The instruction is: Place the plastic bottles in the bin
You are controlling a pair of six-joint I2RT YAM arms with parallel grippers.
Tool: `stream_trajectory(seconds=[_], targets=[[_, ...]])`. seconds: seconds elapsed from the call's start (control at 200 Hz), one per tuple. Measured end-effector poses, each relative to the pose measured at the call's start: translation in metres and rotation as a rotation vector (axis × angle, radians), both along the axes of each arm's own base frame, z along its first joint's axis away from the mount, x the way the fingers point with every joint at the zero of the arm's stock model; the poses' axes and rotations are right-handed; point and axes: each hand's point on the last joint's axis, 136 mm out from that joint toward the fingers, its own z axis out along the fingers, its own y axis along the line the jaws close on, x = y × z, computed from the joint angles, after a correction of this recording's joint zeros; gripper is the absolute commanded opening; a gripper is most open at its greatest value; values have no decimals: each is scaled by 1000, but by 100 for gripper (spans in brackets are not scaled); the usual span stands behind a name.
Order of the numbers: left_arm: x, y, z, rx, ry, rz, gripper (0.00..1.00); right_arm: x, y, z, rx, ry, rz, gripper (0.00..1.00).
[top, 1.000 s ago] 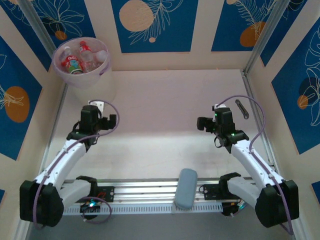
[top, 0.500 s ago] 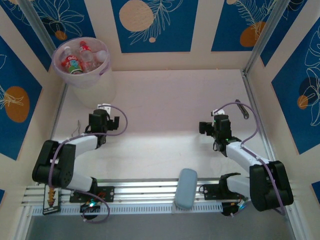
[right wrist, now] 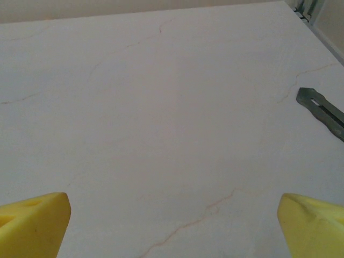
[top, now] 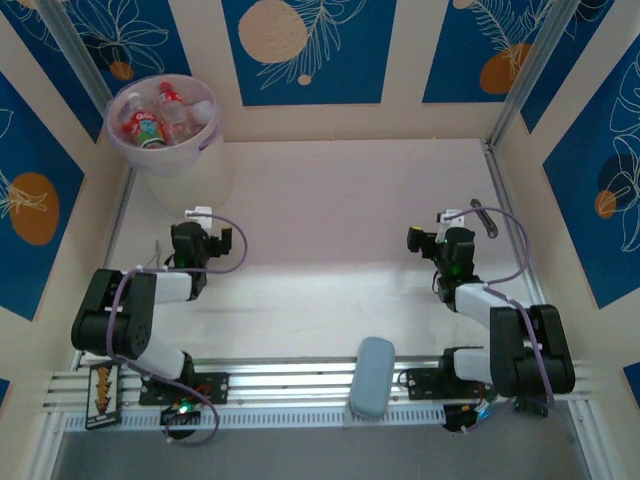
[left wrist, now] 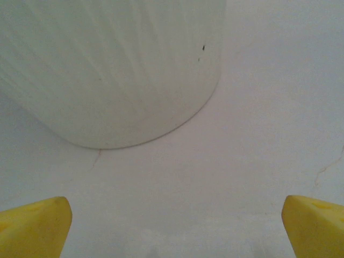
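Note:
The bin (top: 205, 135), a round pale translucent bucket, stands in the far left corner of the table. Inside it lie plastic bottles (top: 146, 128) with red labels and red or white caps. My left gripper (top: 203, 225) is just in front of the bin, open, with nothing between its yellow fingertips (left wrist: 33, 226). The bin's wall (left wrist: 107, 70) rises close ahead in the left wrist view, above my left gripper (left wrist: 174, 231). My right gripper (top: 440, 228) is open over bare table at the right. Nothing lies between its fingertips (right wrist: 33, 223), and my right gripper (right wrist: 173, 226) faces an empty surface.
A grey metal tool (top: 483, 217) lies near the right rail, also seen as the tool (right wrist: 322, 110) in the right wrist view. A grey-blue oblong pad (top: 372, 375) rests on the front rail between the arm bases. Patterned walls enclose the table.
Both arms have swung their elbows forward and inward. The grippers stayed open and came down closer to the table. The bottles in the bin have not moved.

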Motion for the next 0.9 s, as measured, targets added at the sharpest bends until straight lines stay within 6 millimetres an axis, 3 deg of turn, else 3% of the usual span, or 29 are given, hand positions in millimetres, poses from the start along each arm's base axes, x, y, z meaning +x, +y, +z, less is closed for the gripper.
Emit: stream_trajectory(seconds=[0.24, 0.41, 0.9], targets=[[-1, 1, 3, -53, -53, -25, 100, 16, 2, -5, 62, -37, 24, 99], [-5, -4, -7, -65, -36, -54, 100, 18, 12, -33, 69, 18, 55, 99], [-2, -5, 0, -65, -70, -60, 100, 26, 16, -22, 69, -15, 68, 99]])
